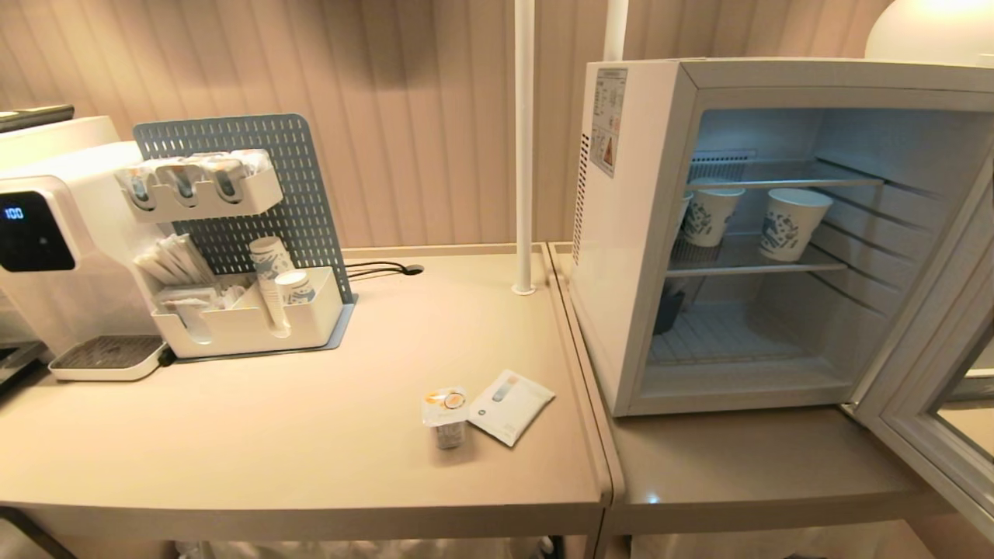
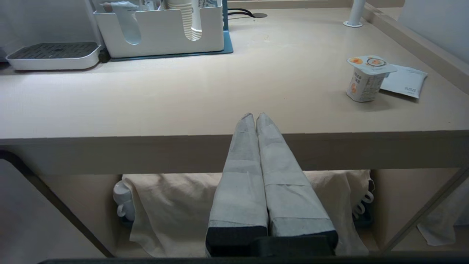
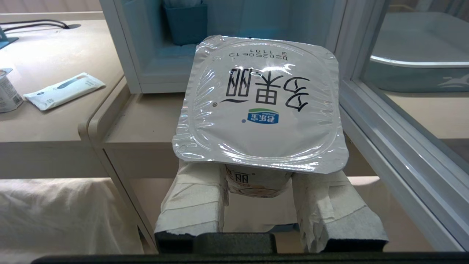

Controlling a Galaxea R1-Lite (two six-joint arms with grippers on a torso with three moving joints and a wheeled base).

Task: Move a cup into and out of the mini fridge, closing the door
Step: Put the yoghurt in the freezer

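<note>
Two yogurt cups: one [image 3: 261,106] gripped in the right gripper [image 3: 259,183] before the open mini fridge [image 1: 621,256], one [image 1: 446,415] on the worktop [image 1: 311,435] left of it; left gripper [image 2: 255,119] fingers closed, empty

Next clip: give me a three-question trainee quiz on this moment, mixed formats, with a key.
1. True or false: the mini fridge door is shut.
2. What is the right gripper holding? A) paper cup B) foil-lidded yogurt cup C) sachet
3. Fill in: the second yogurt cup on the table stands beside a flat white ____.

Key:
1. False; it stands open.
2. B
3. sachet
</note>
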